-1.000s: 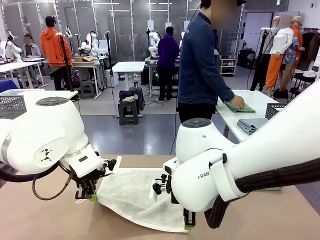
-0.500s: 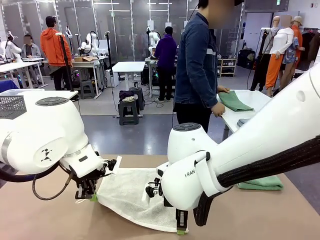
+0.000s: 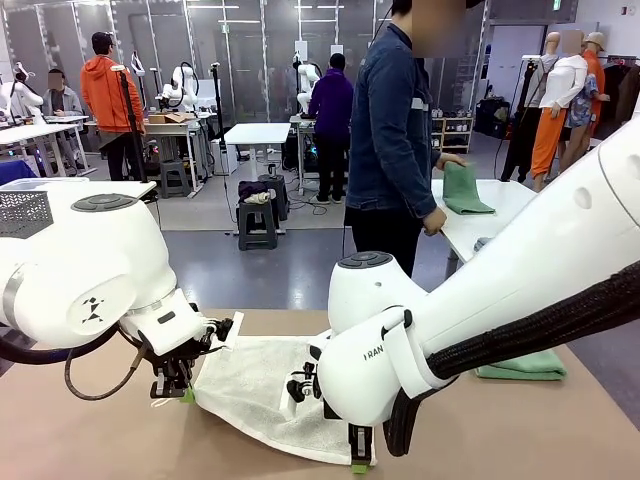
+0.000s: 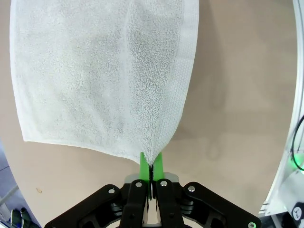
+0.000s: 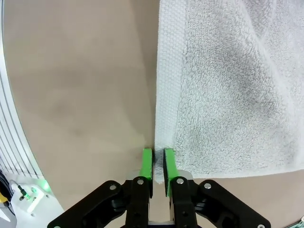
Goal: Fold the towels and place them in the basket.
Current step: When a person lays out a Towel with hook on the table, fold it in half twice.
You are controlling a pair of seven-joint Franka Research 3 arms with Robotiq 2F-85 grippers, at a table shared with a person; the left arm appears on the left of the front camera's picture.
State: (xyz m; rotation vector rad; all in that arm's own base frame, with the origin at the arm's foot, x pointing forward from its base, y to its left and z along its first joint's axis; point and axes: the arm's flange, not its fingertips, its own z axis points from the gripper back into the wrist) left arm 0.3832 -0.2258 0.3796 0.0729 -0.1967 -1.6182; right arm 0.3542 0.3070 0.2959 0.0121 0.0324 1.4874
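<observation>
Front view: the off-white towel (image 3: 255,395) is lying unfolded at 6 o'clock. The left gripper (image 3: 186,394) is pinching its 9 o'clock corner; the right gripper (image 3: 359,465) is sitting closed at its 5 o'clock corner, hold uncertain. The mint green towel (image 3: 522,368) is resting folded at 3 o'clock. Folding and basketing are pending. The table (image 3: 90,440) edge is running close at 12 o'clock, and bare room is lying toward 8 o'clock.
</observation>
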